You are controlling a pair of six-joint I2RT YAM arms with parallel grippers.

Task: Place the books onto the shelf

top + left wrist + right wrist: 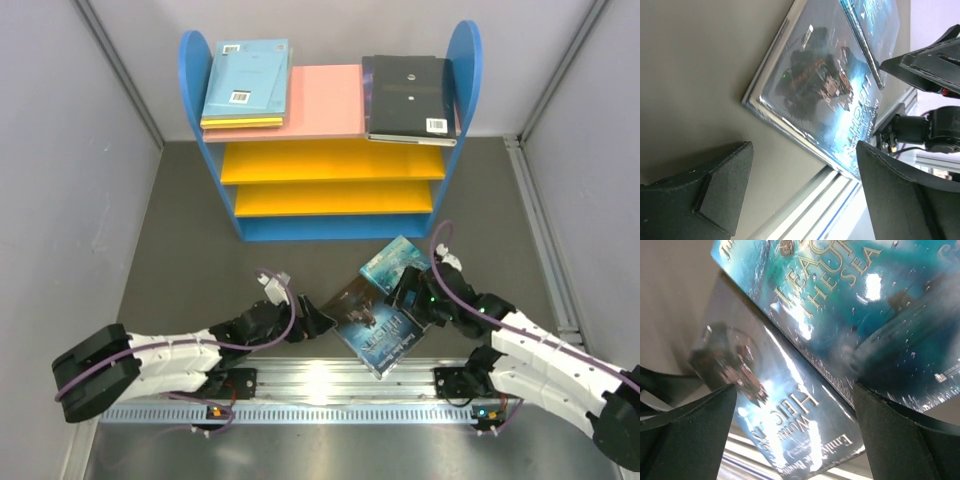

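Two books lie on the dark table in front of the shelf. The dark purple-blue book lies nearest the arms, and a teal book overlaps its far right corner. My left gripper is open, low at the dark book's left edge, with nothing between its fingers. The dark book lies in the upper part of the left wrist view, and the teal book is above it. My right gripper hangs open over both books. The teal book and the dark book show just beyond its jaws.
A light blue and yellow stack and a black book lie on the pink top board. Both yellow boards are bare. Grey walls close in left and right. An aluminium rail runs along the near edge.
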